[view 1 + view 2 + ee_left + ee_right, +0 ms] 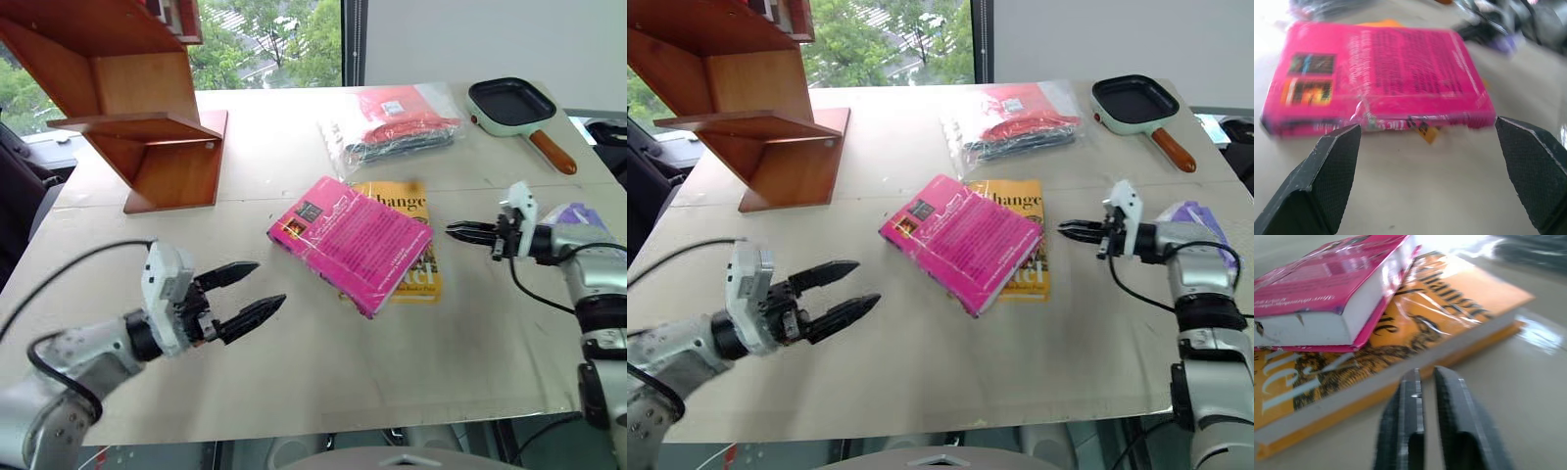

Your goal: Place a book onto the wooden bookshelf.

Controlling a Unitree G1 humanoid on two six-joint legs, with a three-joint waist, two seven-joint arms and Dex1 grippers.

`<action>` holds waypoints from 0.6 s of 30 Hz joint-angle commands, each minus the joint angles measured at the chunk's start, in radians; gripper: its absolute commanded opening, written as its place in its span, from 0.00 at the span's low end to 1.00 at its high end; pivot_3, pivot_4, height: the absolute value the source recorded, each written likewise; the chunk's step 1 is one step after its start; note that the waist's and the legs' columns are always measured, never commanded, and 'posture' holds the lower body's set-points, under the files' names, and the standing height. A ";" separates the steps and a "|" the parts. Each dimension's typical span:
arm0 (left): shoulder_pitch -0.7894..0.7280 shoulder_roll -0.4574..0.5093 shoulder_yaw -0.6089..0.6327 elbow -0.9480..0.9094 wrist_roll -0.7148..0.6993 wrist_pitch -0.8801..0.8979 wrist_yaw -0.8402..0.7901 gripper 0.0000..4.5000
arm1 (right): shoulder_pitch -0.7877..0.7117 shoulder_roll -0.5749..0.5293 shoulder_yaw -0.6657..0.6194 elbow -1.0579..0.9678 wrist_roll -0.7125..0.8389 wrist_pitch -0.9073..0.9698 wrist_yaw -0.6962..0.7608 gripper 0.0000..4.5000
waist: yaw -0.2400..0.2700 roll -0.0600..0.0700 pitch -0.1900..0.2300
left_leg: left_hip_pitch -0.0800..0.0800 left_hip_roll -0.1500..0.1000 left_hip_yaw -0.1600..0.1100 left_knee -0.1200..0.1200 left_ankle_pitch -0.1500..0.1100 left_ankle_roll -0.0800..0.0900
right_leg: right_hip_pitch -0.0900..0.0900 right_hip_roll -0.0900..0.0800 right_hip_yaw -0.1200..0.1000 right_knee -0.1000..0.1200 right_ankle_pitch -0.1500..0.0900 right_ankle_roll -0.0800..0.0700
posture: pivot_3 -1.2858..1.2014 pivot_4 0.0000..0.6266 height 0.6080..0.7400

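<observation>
Far left at the back, the wooden bookshelf (147, 117) stands on the table (294, 362). In front, the left gripper (253, 292) has its fingers spread wide, nothing in them, aimed at the book (348, 240). That pink paperback lies flat mid-table, overlapping a yellow book (416, 245) reading "Change". Right gripper (458, 232) sits just beside them, fingers barely cracked apart, empty. Bagged red item (397, 119) and a frying pan (514, 106) behind.

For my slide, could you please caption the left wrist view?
Open left gripper faces the pink book lying on the table.
</observation>
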 commanded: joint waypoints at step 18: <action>-0.241 -0.451 -0.246 0.438 -0.784 0.069 0.867 1.00 | 0.630 -0.114 -0.408 -0.981 0.433 0.425 -0.256 1.00 | 0.042 -0.004 -0.009 | 0.005 -0.001 -0.001 0.012 -0.001 0.001 | 0.007 0.000 0.000 0.008 0.000 0.000 | 0.52 0.24 0.85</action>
